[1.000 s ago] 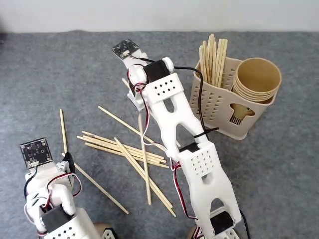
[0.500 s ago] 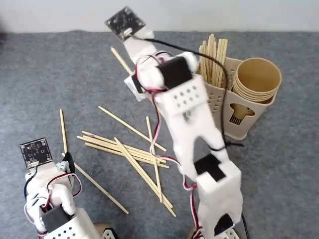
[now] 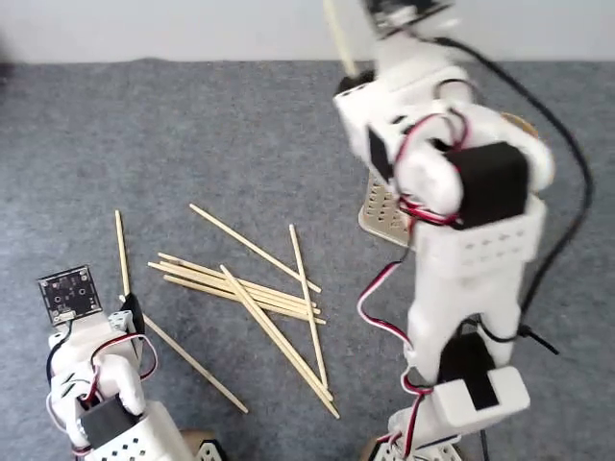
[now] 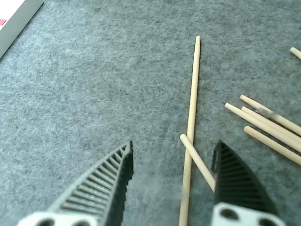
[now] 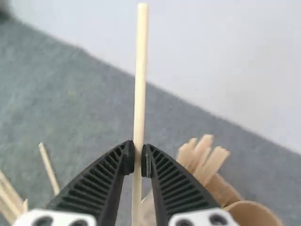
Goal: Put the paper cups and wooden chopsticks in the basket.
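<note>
high: right arm [image 3: 471, 240] raised over beige perforated plastic basket [image 3: 382, 217]; loose pale wooden chopsticks [image 3: 252, 293] scattered on grey felt worktop [image 3: 192, 134] | left wrist: left pincer [image 4: 174, 148] released, low above two of them | right wrist: right pincer [image 5: 137, 153] clenched on one upright thin wooden chopstick [image 5: 140, 70], basket beyond

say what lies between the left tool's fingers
Left wrist view: the open left tool straddles grey carpet, a long pale wooden chopstick and a second chopstick's end beside it.

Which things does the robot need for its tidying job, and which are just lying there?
For the job: chopstick in the right gripper, loose chopsticks, basket, paper cups.
Just lying about: grey carpet, white wall.
</note>
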Motion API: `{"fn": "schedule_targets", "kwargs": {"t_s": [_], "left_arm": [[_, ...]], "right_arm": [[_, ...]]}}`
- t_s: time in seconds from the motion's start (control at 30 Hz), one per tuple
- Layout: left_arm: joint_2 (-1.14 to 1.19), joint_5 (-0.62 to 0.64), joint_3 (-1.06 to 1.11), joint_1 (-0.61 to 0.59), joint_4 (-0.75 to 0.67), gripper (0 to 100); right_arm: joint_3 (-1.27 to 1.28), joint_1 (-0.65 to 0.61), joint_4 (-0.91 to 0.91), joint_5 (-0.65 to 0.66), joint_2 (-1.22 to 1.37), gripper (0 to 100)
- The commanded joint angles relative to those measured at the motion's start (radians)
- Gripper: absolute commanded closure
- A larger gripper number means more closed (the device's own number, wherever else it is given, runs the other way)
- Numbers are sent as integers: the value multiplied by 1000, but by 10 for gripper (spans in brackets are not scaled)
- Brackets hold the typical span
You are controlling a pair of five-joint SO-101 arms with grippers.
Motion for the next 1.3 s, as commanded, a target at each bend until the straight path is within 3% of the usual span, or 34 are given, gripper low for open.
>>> {"fn": "schedule_targets", "kwargs": {"t_s": [0.0, 0.8, 0.97, 1.13, 1.27], "left_arm": [[-15, 5, -4, -2, -11, 739], [-15, 5, -2, -5, -9, 739], [-15, 5, -2, -5, -9, 739], [-15, 5, 7, -5, -12, 739], [-15, 5, 7, -3, -14, 739]], "right_arm": [[-8, 59, -56, 2, -58, 991], [5, 56, 151, -100, -326, 991], [272, 48, 142, -135, -487, 991], [618, 56, -50, -127, -673, 991], [927, 56, -346, -127, -799, 991]]}}
